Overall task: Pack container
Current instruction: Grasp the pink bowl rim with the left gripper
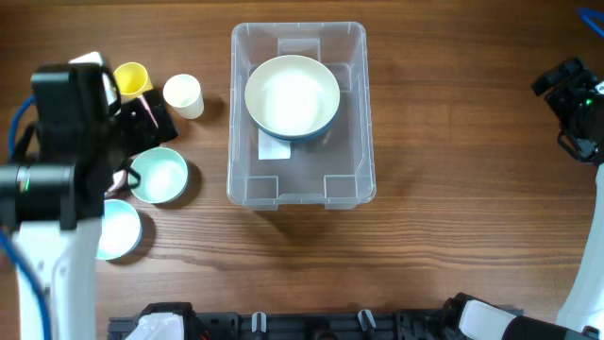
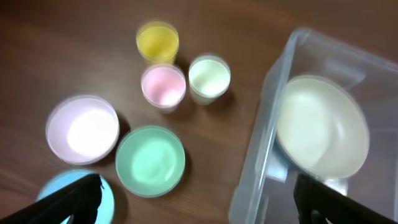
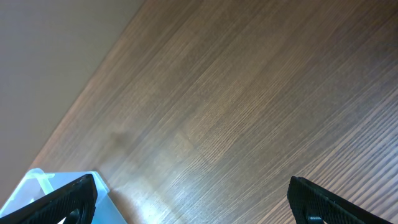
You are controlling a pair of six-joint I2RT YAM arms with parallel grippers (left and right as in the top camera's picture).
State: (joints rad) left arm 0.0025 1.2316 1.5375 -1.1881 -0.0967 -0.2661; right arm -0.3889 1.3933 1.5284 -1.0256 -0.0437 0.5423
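Observation:
The clear plastic container [image 1: 304, 172] stands at the table's middle, with a large cream bowl [image 1: 293, 96] inside its far half. My left gripper [image 1: 146, 121] is open and empty, hovering over the dishes left of the container. In the left wrist view, its fingers [image 2: 196, 208] frame a green bowl [image 2: 150, 160], with the container wall [image 2: 258, 149] and the cream bowl [image 2: 321, 134] at the right. My right gripper [image 1: 576, 104] is open and empty at the far right, well away from the container. Its wrist view [image 3: 193, 202] shows bare wood and a container corner [image 3: 37, 183].
Left of the container are a yellow cup [image 2: 157, 40], pink cup [image 2: 163, 86], pale cup [image 2: 209, 76], pink bowl [image 2: 83, 129] and light blue bowl [image 2: 68, 186]. Overhead, my left arm hides the pink cup and the pink bowl. The table's front edge carries black fixtures [image 1: 311, 326].

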